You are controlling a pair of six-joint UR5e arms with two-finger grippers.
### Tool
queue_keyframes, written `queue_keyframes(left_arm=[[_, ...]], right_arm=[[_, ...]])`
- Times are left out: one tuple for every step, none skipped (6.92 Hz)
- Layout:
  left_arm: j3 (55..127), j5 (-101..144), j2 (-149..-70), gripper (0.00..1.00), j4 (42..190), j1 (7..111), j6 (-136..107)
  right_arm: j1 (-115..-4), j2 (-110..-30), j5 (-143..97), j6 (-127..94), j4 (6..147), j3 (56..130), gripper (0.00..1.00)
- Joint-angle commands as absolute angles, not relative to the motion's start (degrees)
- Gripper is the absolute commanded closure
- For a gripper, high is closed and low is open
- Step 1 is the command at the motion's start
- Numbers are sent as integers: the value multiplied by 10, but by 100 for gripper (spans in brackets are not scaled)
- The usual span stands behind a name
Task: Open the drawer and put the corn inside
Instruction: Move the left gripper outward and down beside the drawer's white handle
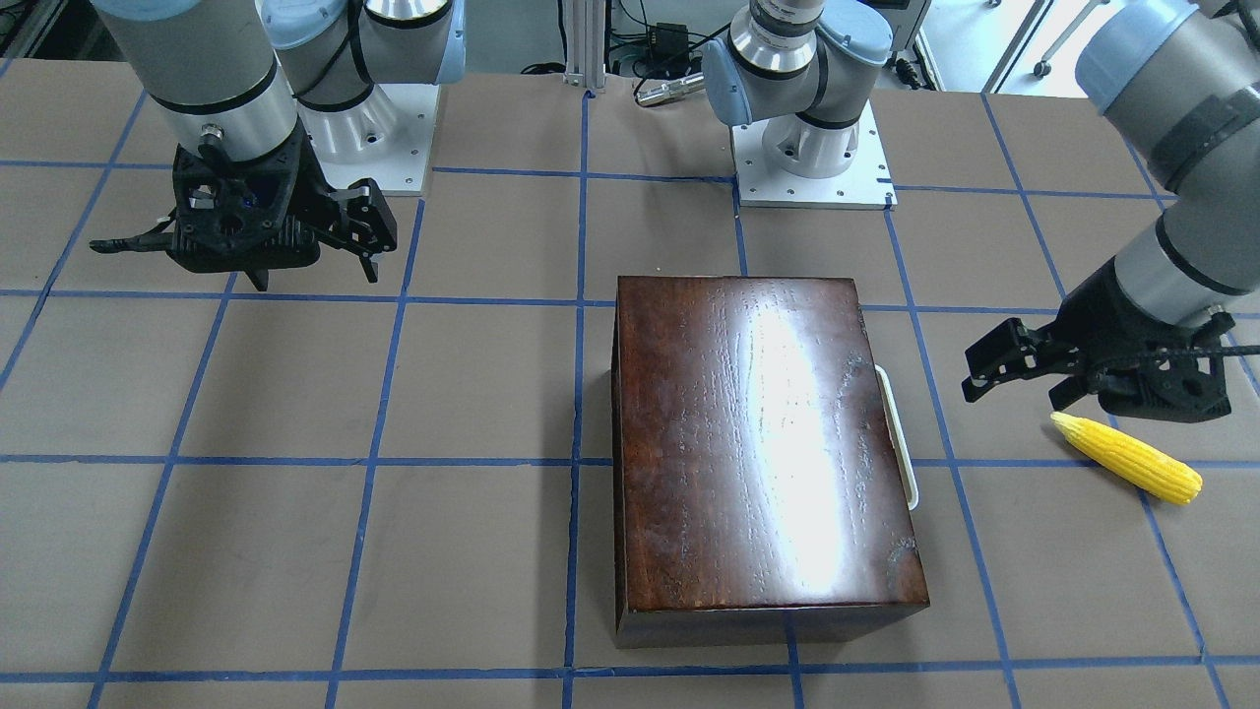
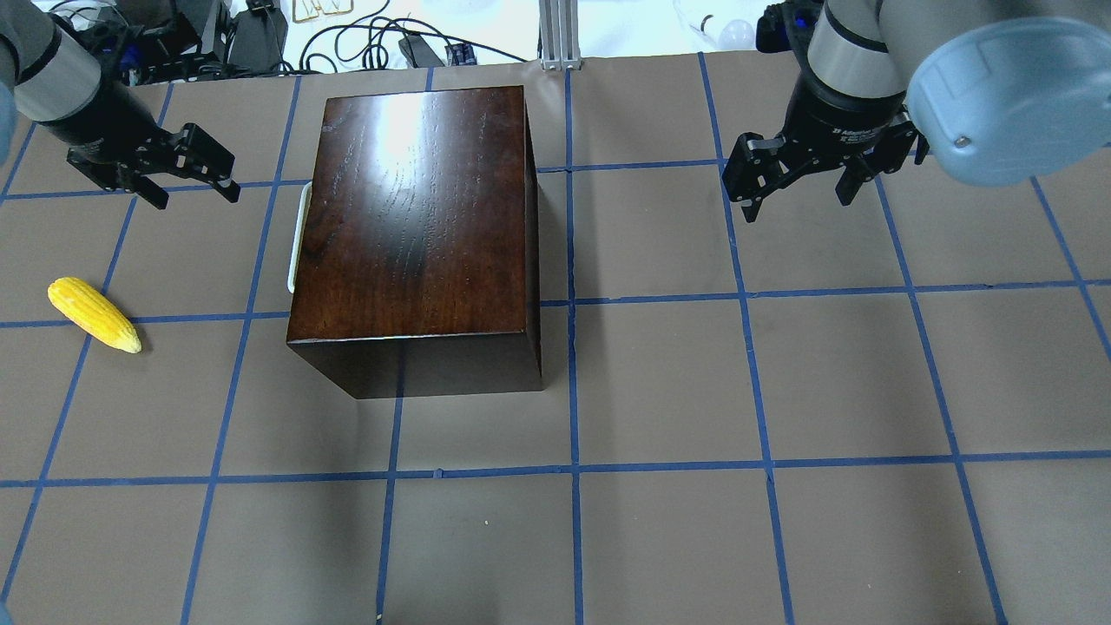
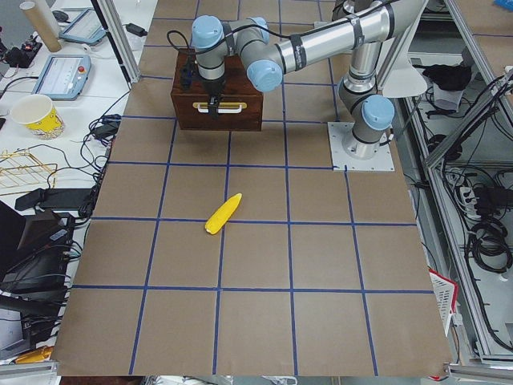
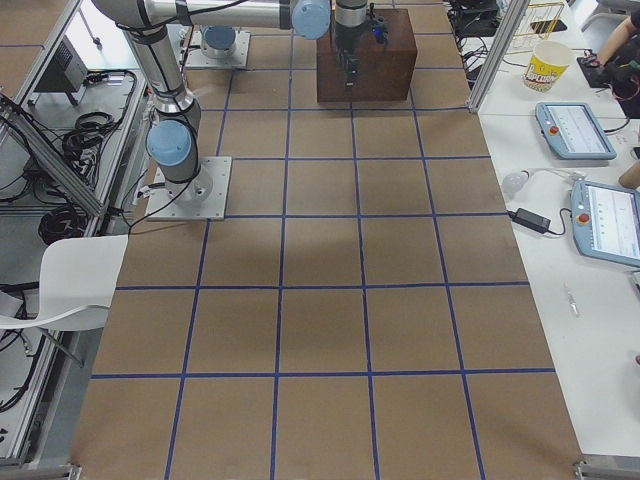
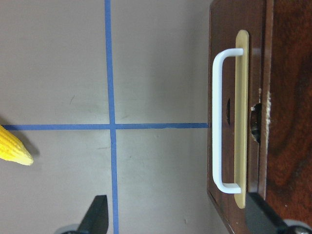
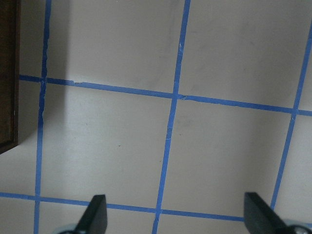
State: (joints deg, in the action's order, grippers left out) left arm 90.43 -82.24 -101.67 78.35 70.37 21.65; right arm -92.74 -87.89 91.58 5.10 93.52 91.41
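Observation:
The drawer is shut in its dark wooden box (image 1: 758,443) (image 2: 417,217) at the table's middle. Its white bar handle (image 1: 901,438) (image 2: 295,239) (image 5: 217,122) faces my left side. The yellow corn (image 1: 1127,458) (image 2: 94,314) (image 3: 223,213) lies on the table left of the box, its tip at the left wrist view's edge (image 5: 12,146). My left gripper (image 1: 1014,379) (image 2: 198,195) (image 5: 178,219) is open and empty, hovering between corn and handle. My right gripper (image 1: 317,274) (image 2: 798,201) (image 6: 175,219) is open and empty over bare table right of the box.
The table is brown with a blue tape grid. Both arm bases (image 1: 812,158) (image 1: 369,138) stand at the robot's edge. A bench holds a paper cup (image 3: 36,116), tablets (image 4: 575,130) and cables beyond the table's far edge.

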Motion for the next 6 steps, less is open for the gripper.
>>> queue_keyframes(left_arm=[[919, -793, -1056, 0, 726, 703, 221], [933, -793, -1064, 0, 702, 703, 242], [942, -794, -1072, 0, 689, 703, 264], [943, -792, -1079, 0, 688, 701, 266], [943, -765, -1080, 0, 688, 699, 267], [943, -742, -1080, 0, 689, 699, 266]], right_arm=[[-927, -879, 916, 51, 935, 914, 0], [-929, -879, 916, 51, 935, 914, 0], [-929, -879, 916, 51, 935, 914, 0], [-929, -879, 916, 51, 935, 914, 0], [-929, -879, 916, 51, 935, 914, 0], [-929, -879, 916, 51, 935, 914, 0]])
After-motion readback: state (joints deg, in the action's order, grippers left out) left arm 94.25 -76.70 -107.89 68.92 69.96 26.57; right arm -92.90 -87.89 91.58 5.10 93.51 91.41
